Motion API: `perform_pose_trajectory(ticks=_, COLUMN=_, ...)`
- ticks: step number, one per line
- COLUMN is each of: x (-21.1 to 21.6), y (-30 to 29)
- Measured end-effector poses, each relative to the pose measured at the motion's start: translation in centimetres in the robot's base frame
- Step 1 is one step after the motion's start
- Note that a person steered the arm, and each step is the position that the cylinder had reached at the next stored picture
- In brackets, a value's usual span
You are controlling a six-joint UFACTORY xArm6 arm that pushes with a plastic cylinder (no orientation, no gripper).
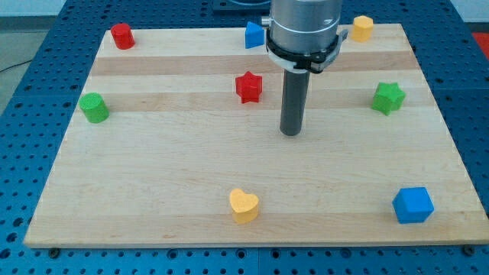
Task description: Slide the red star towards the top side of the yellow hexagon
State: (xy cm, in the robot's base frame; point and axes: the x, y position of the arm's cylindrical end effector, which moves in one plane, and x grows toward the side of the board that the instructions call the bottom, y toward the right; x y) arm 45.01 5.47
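Note:
The red star (248, 86) lies on the wooden board, left of centre towards the view's top. The yellow hexagon (362, 27) sits at the top right edge of the board, just right of the arm's grey body. My tip (290, 131) rests on the board below and to the right of the red star, with a clear gap between them. The hexagon is far up and to the right of the tip.
A red cylinder (121, 35) is at top left, a blue block (254, 34) at top centre, a green cylinder (94, 108) at left, a green star (388, 98) at right, a yellow heart (244, 205) at bottom centre, a blue cube (412, 205) at bottom right.

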Motion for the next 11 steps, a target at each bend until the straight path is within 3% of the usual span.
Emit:
perform_pose_trajectory(ticks=1, x=0.0, y=0.0)
perform_pose_trajectory(ticks=4, x=-11.0, y=-1.9)
perform_pose_trajectory(ticks=7, x=-12.2, y=-3.6)
perform_pose_trajectory(ticks=11, x=-6.8, y=-7.8)
